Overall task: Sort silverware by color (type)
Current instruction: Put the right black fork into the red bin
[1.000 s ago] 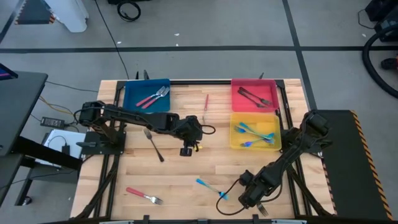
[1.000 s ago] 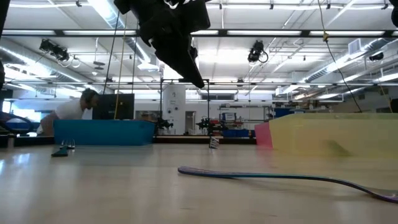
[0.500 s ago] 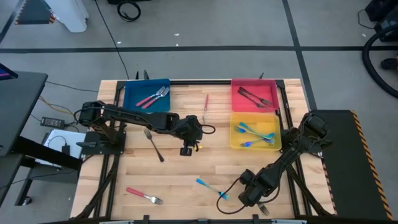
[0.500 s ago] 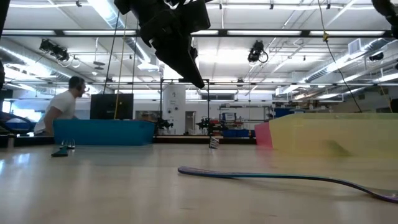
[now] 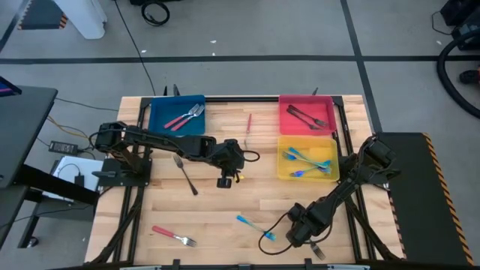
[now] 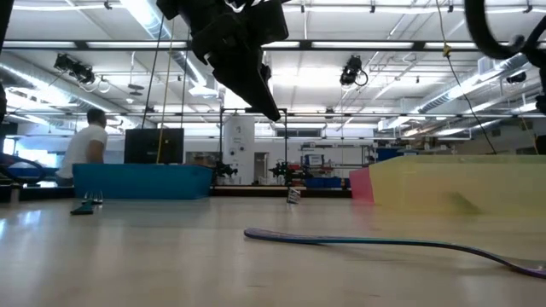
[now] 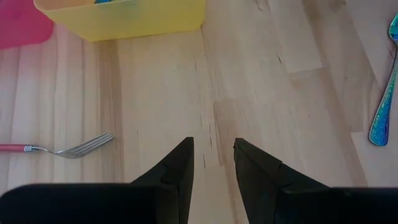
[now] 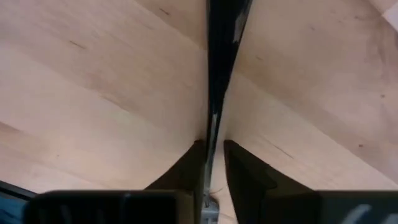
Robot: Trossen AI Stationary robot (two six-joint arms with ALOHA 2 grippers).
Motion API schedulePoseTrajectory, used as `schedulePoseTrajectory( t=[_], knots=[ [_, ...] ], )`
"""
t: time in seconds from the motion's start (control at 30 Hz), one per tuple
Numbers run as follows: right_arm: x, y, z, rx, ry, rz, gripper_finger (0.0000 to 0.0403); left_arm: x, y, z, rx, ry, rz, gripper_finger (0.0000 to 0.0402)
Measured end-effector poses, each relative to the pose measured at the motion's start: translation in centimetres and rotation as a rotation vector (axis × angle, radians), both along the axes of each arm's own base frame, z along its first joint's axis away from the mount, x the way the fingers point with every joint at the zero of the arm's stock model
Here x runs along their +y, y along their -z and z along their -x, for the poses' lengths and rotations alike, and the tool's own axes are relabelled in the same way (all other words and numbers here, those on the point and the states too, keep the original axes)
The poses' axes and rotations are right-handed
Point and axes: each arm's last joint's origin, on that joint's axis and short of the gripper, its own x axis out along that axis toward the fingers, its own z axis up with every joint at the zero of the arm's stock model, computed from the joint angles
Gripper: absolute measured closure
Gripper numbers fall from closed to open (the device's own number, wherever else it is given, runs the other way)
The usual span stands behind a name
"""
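Three trays are seen at the far side of the counter [image 5: 225,217]: a blue tray [image 5: 159,120] with two red-handled forks, a red tray [image 5: 286,124] with two dark forks, a yellow tray [image 5: 283,174] with about three blue-handled forks. Five forks lie loose. The right gripper [image 8: 213,163], near right, is nearly closed around a dark fork [image 8: 219,74]. The left gripper [image 7: 213,163], mid-counter, stands slightly apart, holding nothing

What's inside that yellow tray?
The yellow tray holds several light-blue-handled forks, lying crossed over one another. Their exact number is hard to tell, and anything lying beneath them is covered.
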Motion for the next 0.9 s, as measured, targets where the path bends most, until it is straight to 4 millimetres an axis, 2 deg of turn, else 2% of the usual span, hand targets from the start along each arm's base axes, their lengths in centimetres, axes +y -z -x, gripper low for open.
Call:
schedulePoseTrajectory(
  t=[0.17,0.53,0.7,0.9],
  knots=[
    [-0.3,-0.6,0.0,-0.062,-0.002,0.044,0.0388,0.0,0.1,0.1,0.011,0.012,-0.01,0.0288],
    [-1.2,-2.2,0.1,-0.152,-0.035,0.123,0.0395,0.4,0.2,0.2,0.027,0.056,-0.054,0.0288],
    [-2.7,-4.3,-0.1,-0.248,-0.053,0.193,0.0395,1.8,-0.1,-0.1,-0.01,0.032,-0.066,0.0288],
    [-5.3,-7.2,0.2,-0.292,-0.094,0.267,0.0395,4.7,-0.2,-0.1,-0.024,-0.048,-0.068,0.0288]
  ],
)
